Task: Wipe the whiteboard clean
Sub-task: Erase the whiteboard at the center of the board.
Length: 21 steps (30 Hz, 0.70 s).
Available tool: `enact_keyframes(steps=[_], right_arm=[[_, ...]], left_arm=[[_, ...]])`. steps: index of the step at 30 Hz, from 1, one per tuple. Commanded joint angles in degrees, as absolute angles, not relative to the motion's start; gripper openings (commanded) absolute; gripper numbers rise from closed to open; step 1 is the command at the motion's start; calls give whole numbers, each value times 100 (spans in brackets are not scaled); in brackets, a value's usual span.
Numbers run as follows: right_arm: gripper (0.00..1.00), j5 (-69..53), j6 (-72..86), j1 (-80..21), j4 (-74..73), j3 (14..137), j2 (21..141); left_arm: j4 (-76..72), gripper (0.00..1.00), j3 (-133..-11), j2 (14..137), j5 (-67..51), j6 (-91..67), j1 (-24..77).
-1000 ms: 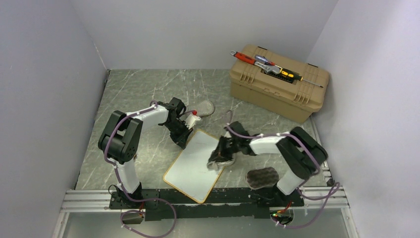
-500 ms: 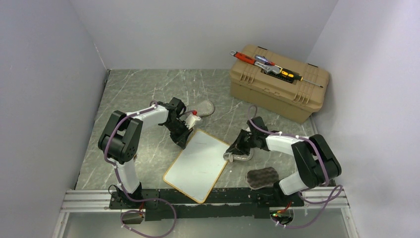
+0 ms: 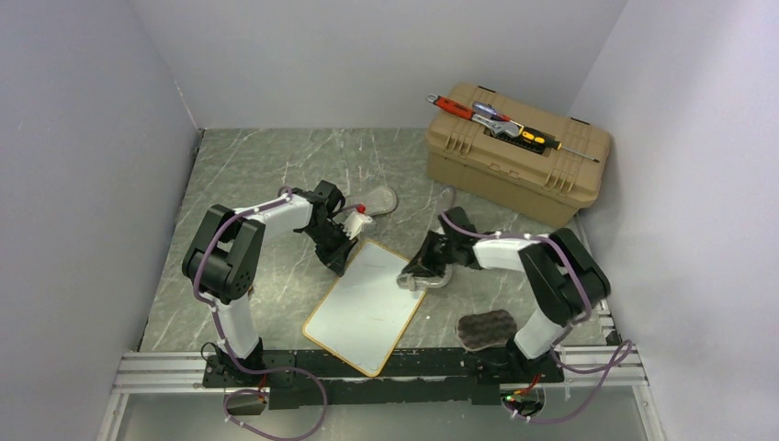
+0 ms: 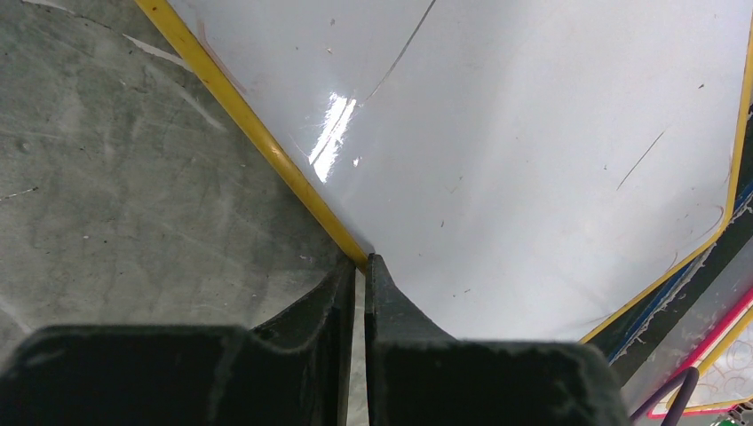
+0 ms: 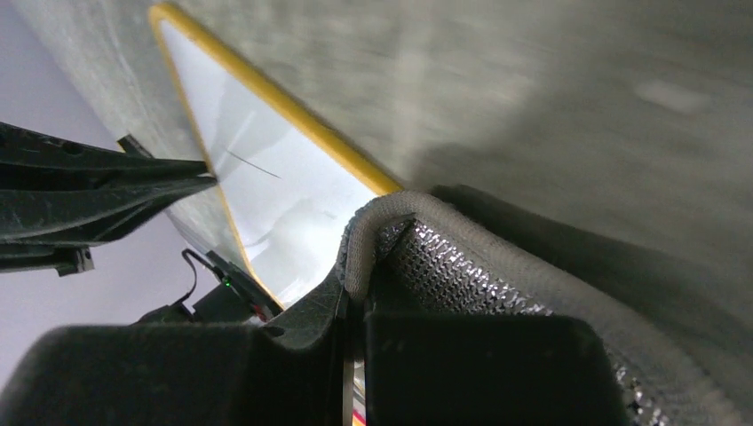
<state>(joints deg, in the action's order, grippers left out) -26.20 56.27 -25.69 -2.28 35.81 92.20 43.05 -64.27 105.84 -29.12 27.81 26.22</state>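
whiteboard (image 4: 533, 160) cut off at top edge, table (image 5: 577, 80) blurred, cloth (image 5: 462, 257) partly cropped

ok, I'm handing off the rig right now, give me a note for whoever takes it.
Left tool: shut on the left frame edge of the glossy white yellow-framed whiteboard.
Right tool: shut on a grey mesh wiping pad, at the board's right edge.
Done: most of the board looks clean.
Left: thin dark lines near the left tool's end.
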Motion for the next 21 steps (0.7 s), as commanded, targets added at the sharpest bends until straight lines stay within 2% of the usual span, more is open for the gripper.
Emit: enact_keyframes(steps=[1,4,7,13,17,21], right_arm=[[0,-1467,5851,-3529,-82,3838,10691],[0,-1674,6107,-3992,326,4349,11218],[0,-1762,6253,-4055,514,4143,11193],[0,-1288,5912,-3255,-232,2711,9459],[0,-817,5682,-2999,-867,2255,8520],[0,-904,5919,-3464,-391,2797,9431]], left_arm=[[4288,4,-5997,11201,-2307,3174,2760],[4312,4,-6035,11201,-2311,3162,2760],[4324,4,-6029,11164,-2302,3173,2759],[4316,4,-5994,11157,-2318,3205,2760],[4277,4,-5946,11140,-2318,3222,2751],[4298,4,-6001,11188,-2337,3217,2751]])
